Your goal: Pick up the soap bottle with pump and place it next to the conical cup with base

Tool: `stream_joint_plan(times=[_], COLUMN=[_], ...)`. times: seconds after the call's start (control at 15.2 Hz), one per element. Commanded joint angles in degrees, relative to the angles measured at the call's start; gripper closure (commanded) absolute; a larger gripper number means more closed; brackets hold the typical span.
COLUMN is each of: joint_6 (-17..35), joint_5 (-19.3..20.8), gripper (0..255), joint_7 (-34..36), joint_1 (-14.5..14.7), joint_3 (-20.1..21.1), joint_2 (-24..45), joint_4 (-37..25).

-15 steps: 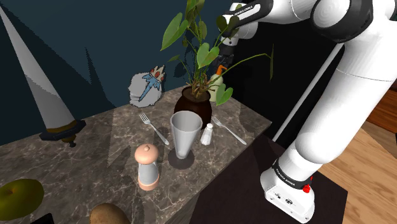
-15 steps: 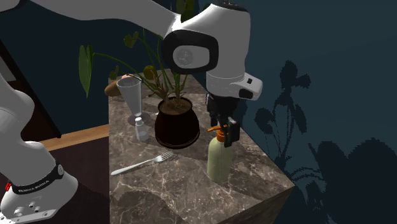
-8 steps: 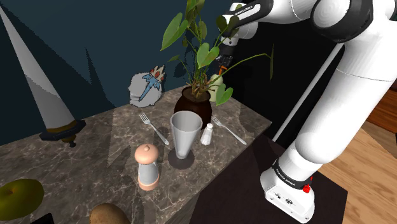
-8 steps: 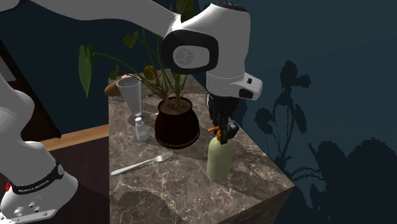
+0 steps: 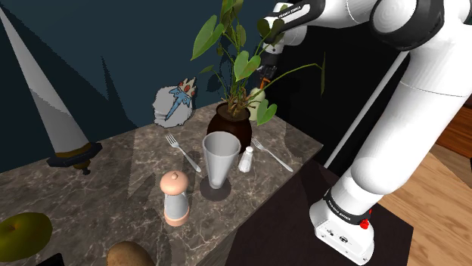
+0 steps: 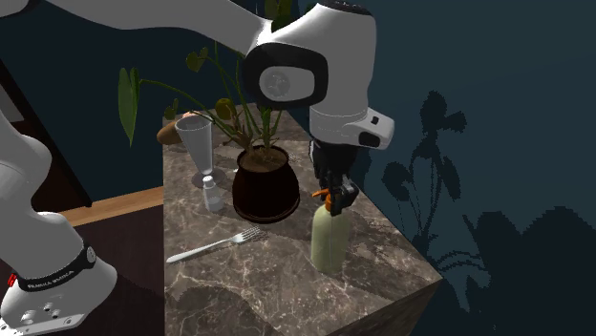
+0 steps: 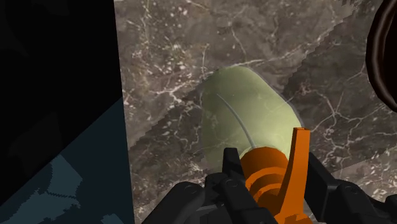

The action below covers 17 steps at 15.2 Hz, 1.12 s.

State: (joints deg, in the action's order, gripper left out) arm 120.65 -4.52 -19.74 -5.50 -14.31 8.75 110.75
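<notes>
Marble table (image 6: 287, 277) is sitting by a dark blue wall. I am watching my gripper (image 6: 332, 198) squeezing the orange pump (image 7: 264, 175) on top of the pale green bottle (image 6: 327, 241). Its jaws are pressing on both sides of the pump. That bottle is standing upright near the table's edge, just beside the plant pot (image 6: 263, 186). The cup (image 6: 198, 143) is standing past the pot, well apart from the bottle.

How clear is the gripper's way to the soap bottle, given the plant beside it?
Yes, apparently clear: the gripper clasps the soap bottle by its orange pump from above, and the potted plant stands apart to one side.
</notes>
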Motion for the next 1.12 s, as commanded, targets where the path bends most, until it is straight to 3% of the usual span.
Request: stream_joint_plan(times=[0.0, 1.06], joint_6=[-1.08, -12.75], joint_5=[0.15, 1.22], gripper=[255, 255], joint_7=[0.13, 1.11], joint_1=[0.03, 0.11], joint_3=[-0.02, -0.18], joint_2=[-0.4, -3.14], joint_4=[-0.69, -9.73])
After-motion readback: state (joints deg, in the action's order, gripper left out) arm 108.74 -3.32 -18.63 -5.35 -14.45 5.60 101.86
